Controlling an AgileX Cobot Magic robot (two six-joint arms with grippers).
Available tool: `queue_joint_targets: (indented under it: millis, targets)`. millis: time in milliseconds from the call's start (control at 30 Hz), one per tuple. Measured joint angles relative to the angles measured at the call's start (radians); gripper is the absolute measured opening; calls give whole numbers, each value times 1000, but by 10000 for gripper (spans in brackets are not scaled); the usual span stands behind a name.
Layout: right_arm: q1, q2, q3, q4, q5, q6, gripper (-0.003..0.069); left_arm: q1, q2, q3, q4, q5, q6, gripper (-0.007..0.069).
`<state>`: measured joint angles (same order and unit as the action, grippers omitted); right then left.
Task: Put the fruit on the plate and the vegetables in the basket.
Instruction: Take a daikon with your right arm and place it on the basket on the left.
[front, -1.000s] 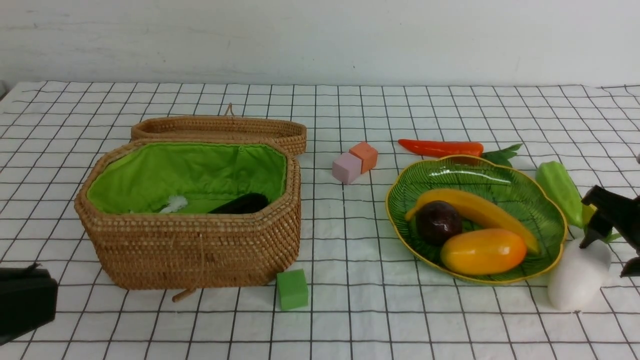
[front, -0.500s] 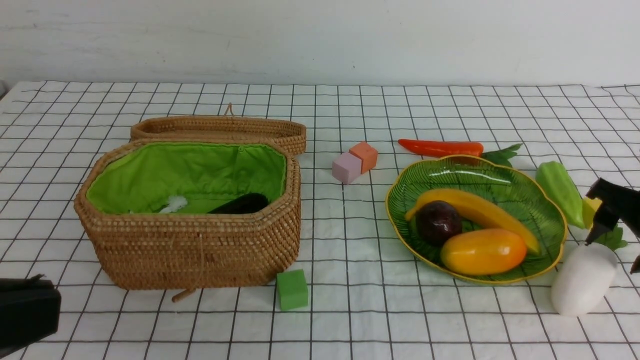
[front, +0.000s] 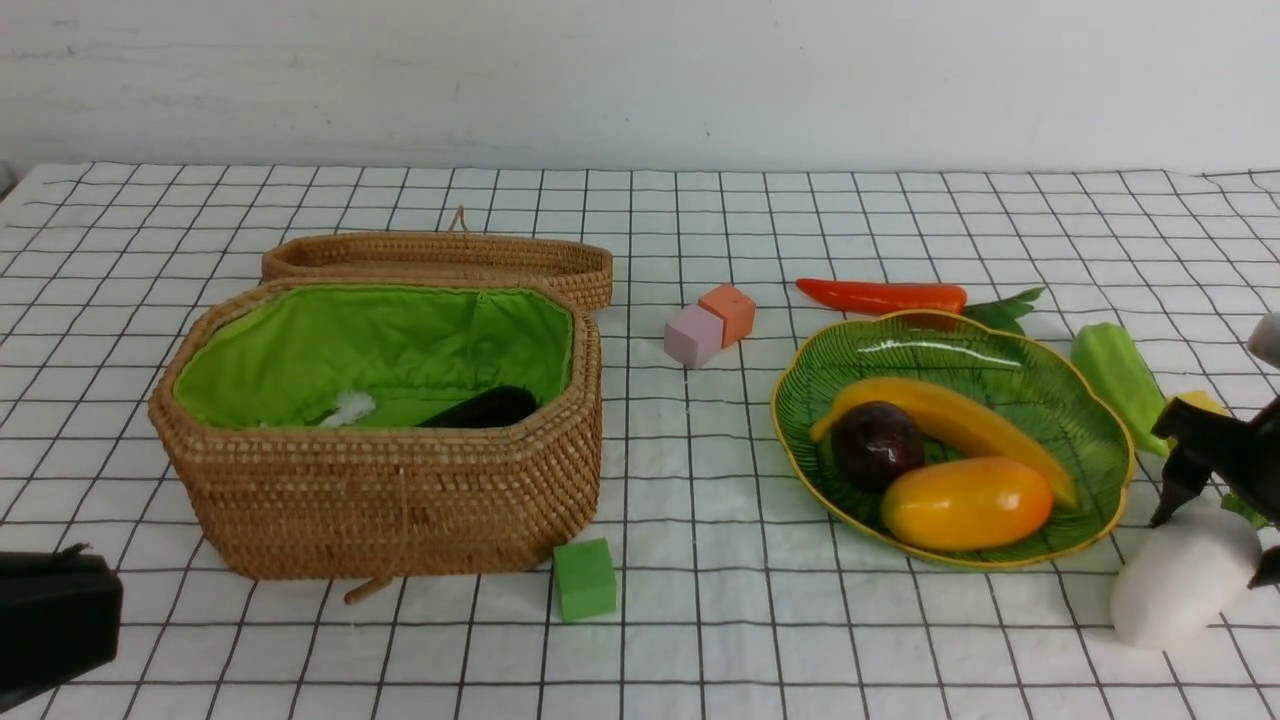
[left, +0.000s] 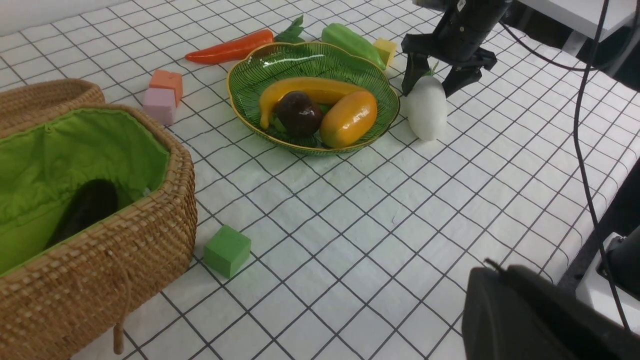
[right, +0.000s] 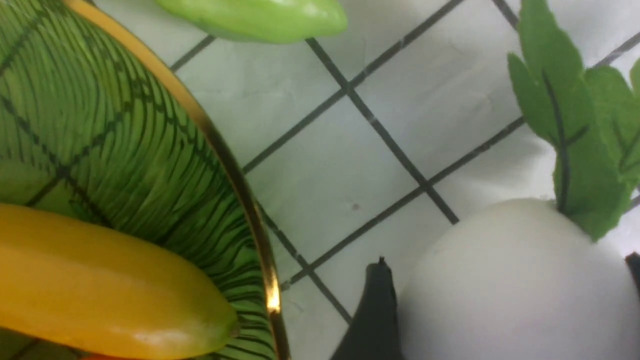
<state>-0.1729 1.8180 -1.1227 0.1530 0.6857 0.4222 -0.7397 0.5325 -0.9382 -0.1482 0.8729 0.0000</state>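
White radish (front: 1180, 590) sits between the released jaws of the right gripper (left: 428, 89). Next: clench, carry to basket (front: 380, 500). Left gripper (front: 55, 615) is clenched.

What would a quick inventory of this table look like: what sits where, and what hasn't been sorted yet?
on the plate: banana, mangosteen, mango
in the basket: eggplant
loose on the cloth: carrot behind the plate, gourd to its right, radish at its near right
right fingers: spread open either side of the radish's leafy end; radish lies on the cloth
stray cubes: green cube, pink cube, orange cube, yellow cube
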Motion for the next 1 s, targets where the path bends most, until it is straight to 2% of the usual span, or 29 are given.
queue_joint_targets:
  millis: [167,300,400,467,700,867,900,933,1000]
  targets:
    - [0,41,-4,-3,40,-32,579,0,0,0,-4,0,0,-3]
    - [0,47,-10,-2,56,-106,538,0,0,0,-4,-2,0,-3]
    - [0,46,-10,-3,78,-193,538,0,0,0,-4,-3,0,-3]
    - [0,42,-10,-4,88,-209,538,0,0,0,-4,-3,0,-3]
    - [15,-178,-6,-14,250,-244,538,0,0,0,37,0,-17,-3]
    - [172,-346,-107,102,279,-301,538,0,0,0,214,1,-198,-3]
    - [273,-368,-175,169,254,-358,538,0,0,0,323,3,-319,-3]
    - [315,-368,-202,211,229,-384,538,0,0,0,370,7,-361,-3]
    - [463,-344,-295,308,144,-487,538,0,0,0,463,30,-481,-3]
